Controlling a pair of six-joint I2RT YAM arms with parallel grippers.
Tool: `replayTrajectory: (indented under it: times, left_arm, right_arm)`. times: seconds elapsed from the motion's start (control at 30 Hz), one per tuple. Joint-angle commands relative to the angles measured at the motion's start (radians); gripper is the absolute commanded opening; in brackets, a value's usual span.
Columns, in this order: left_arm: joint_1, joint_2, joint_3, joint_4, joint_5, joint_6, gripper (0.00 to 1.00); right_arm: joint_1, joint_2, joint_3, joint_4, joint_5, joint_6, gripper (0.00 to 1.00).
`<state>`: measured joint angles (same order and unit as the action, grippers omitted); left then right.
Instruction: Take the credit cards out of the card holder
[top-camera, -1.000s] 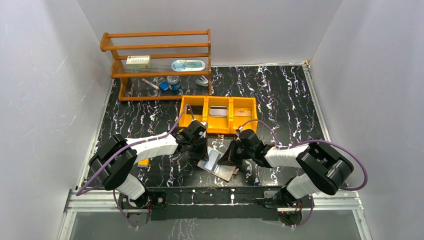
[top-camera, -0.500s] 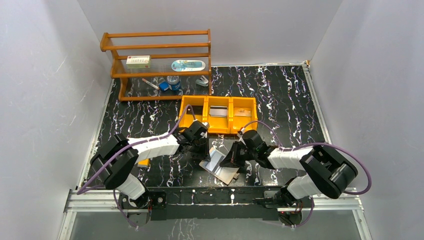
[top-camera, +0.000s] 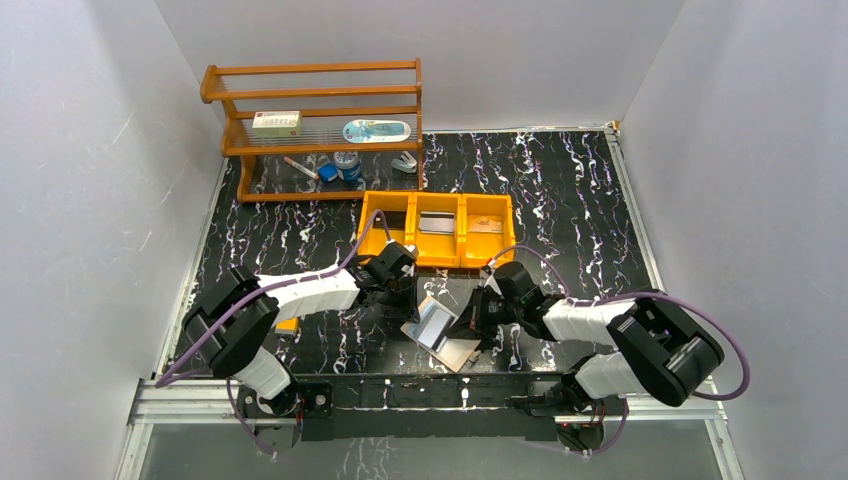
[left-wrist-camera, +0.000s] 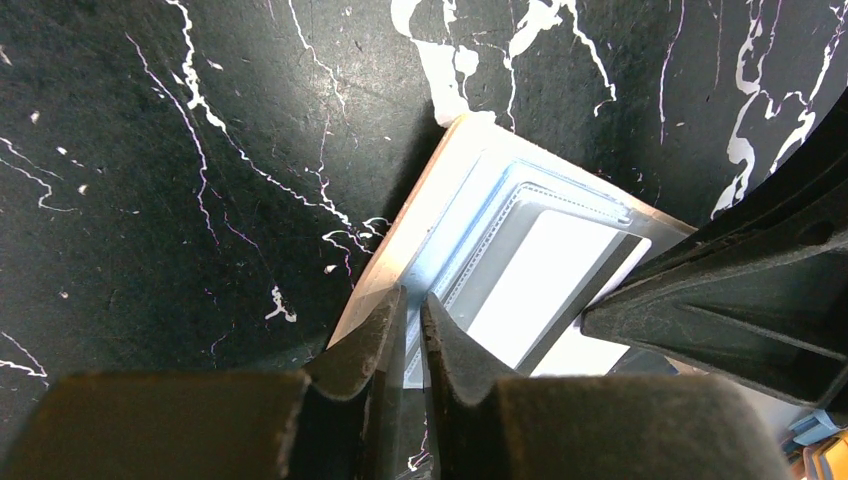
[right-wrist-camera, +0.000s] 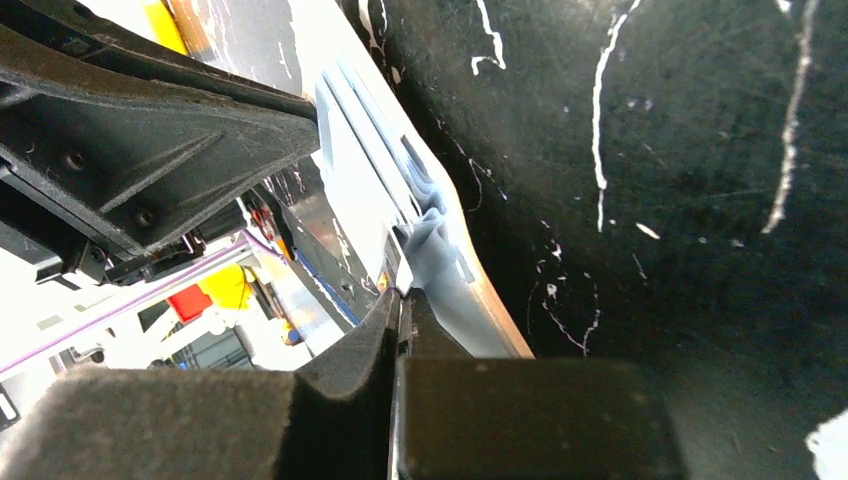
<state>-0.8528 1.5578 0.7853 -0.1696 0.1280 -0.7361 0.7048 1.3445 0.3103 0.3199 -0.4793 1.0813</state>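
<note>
working at the open card holder (top-camera: 440, 330), left jaws slightly apart at its left side and right jaws clenched at the sleeves in the middle

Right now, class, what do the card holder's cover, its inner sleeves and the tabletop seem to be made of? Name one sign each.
The card holder cover: probably leather or imitation, matte tan, no glare. The sleeves: clear soft plastic, glossy; bluish sheen, stitched edges, wrinkling where pinched. The tabletop: dark marble-look surface, white veins; likely printed mat or laminate, uncertain.
</note>
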Motion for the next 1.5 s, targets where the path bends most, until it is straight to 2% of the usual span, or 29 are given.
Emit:
replayTrajectory:
  times: [0.0,0.17,0.27,0.47,0.57,0.7,0.87,1.13,1.3,1.47]
  left_arm:
    - [-0.002,0.038,-0.034,-0.129,-0.093,0.028,0.11]
    - [-0.001,0.025,-0.033,-0.134,-0.102,0.021,0.10]
    - [-0.002,0.008,-0.035,-0.136,-0.100,0.006,0.10]
    - [-0.003,-0.100,-0.066,-0.138,-0.124,-0.035,0.13]
    - [-0.003,-0.178,-0.093,-0.141,-0.159,-0.064,0.23]
    - [-0.003,-0.276,-0.100,-0.166,-0.226,-0.070,0.44]
    - [-0.003,-0.293,-0.046,-0.103,-0.192,0.009,0.59]
    - [-0.002,-0.128,0.049,0.047,-0.010,0.088,0.57]
    - [-0.003,-0.053,0.046,0.106,0.103,0.073,0.47]
    - [-0.003,0.006,0.000,0.107,0.136,0.053,0.38]
  right_arm:
    - [-0.032,-0.031,0.018,-0.114,-0.032,-0.101,0.06]
    - [-0.060,-0.052,0.024,-0.180,-0.029,-0.144,0.06]
    - [-0.076,-0.029,0.075,-0.153,-0.029,-0.149,0.06]
    - [-0.091,0.160,0.284,-0.257,-0.031,-0.316,0.05]
    - [-0.090,0.246,0.388,-0.346,-0.020,-0.408,0.03]
    - [-0.090,0.285,0.448,-0.400,-0.024,-0.476,0.03]
    - [-0.090,0.295,0.453,-0.411,-0.038,-0.499,0.03]
    - [-0.091,0.259,0.401,-0.357,-0.066,-0.469,0.03]
    - [-0.090,0.237,0.370,-0.328,-0.078,-0.447,0.04]
    - [-0.090,0.225,0.352,-0.316,-0.064,-0.433,0.06]
